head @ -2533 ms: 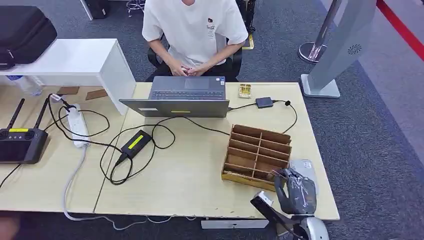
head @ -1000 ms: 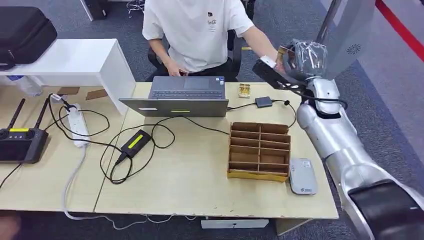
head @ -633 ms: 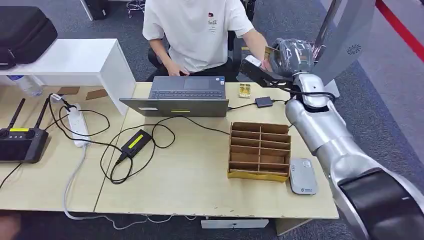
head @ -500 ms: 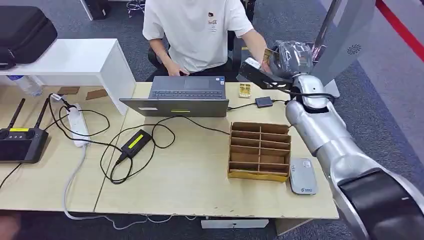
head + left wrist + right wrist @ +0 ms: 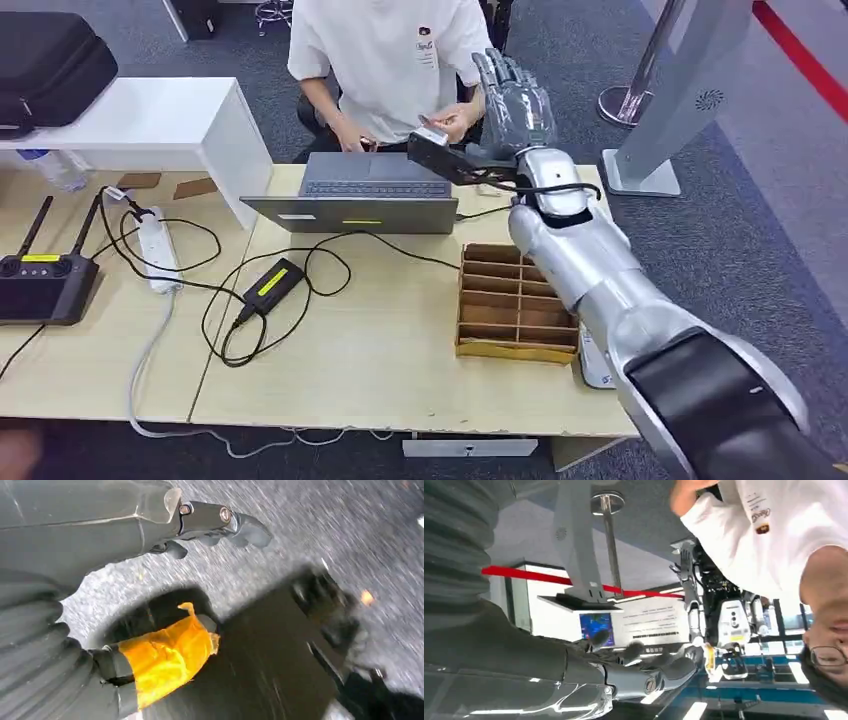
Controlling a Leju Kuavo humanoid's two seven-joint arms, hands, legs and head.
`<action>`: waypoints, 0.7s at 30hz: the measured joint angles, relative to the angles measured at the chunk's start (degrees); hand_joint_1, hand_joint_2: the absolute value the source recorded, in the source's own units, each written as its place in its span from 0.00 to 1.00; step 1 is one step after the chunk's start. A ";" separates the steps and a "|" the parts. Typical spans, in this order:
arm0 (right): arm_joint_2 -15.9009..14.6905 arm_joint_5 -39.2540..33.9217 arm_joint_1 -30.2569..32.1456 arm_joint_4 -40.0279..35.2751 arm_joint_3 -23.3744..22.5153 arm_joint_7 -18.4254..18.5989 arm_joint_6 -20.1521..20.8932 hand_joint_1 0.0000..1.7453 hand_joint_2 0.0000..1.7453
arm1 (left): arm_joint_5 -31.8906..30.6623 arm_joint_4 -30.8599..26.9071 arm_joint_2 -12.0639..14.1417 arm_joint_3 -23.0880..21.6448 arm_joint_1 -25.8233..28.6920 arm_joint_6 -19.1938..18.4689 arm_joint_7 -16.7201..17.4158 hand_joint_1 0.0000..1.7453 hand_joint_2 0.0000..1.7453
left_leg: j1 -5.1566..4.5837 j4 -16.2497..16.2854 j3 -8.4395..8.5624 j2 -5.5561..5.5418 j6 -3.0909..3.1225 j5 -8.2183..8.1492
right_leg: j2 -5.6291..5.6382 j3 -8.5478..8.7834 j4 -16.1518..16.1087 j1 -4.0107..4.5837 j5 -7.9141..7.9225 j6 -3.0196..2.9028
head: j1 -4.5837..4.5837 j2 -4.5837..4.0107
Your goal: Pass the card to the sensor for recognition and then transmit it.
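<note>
The right robot hand [image 5: 513,100] is raised beyond the far edge of the table [image 5: 400,350], its fingers spread wide and straight, with nothing held in it. Just to its left, a person's hand [image 5: 452,124] is seen pinching something small that may be the card; this cannot be told for certain. The sensor [image 5: 596,362], a pale grey pad, lies at the near right corner of the table, mostly hidden by the silver right arm, just right of the cardboard divider box [image 5: 510,305]. In the left wrist view the left robot hand [image 5: 220,522] is seen over grey carpet, its fingers loosely extended and empty.
</note>
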 joint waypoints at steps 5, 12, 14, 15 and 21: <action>-1.97 0.53 -0.23 0.33 0.17 0.57 0.02 0.00 1.00 | 0.94 0.00 -0.50 0.26 0.14 0.59 -0.04 0.00 1.00 | -0.04 0.08 -0.01 0.04 0.01 -0.01 | 0.05 -0.01 -0.09 -0.02 0.04 0.05 | -0.02 0.00; -10.11 0.66 0.57 -0.41 0.13 0.85 0.11 0.00 1.00 | 2.53 0.00 -0.52 1.20 0.78 1.70 -0.57 0.00 1.00 | -0.03 0.13 -0.04 -0.04 0.02 -0.02 | -0.05 -0.01 -0.12 -0.02 0.04 0.06 | -0.04 0.00; -13.47 0.11 1.48 -1.36 -0.26 0.37 0.07 0.00 1.00 | 3.02 0.00 -0.50 1.33 0.95 2.03 -0.72 0.00 1.00 | -0.03 0.14 -0.09 -0.18 0.06 -0.04 | -0.21 0.02 -0.13 -0.02 0.04 0.06 | -0.02 0.00; -15.48 -0.18 2.05 -1.86 -0.50 0.37 0.09 0.00 1.00 | 3.35 0.00 -0.48 1.38 1.12 2.36 -0.81 0.00 1.00 | -0.04 0.16 -0.10 -0.18 0.06 -0.04 | -0.21 0.01 -0.14 -0.02 0.04 0.06 | -0.02 0.00; -29.08 -3.17 8.74 -9.60 -4.27 -0.98 1.92 0.00 1.00 | 4.76 0.00 -0.48 2.34 2.05 3.45 -1.66 0.00 1.00 | -0.06 0.21 -0.29 -0.42 0.20 -0.13 | -0.46 0.07 -0.21 -0.02 0.00 0.11 | 0.00 0.00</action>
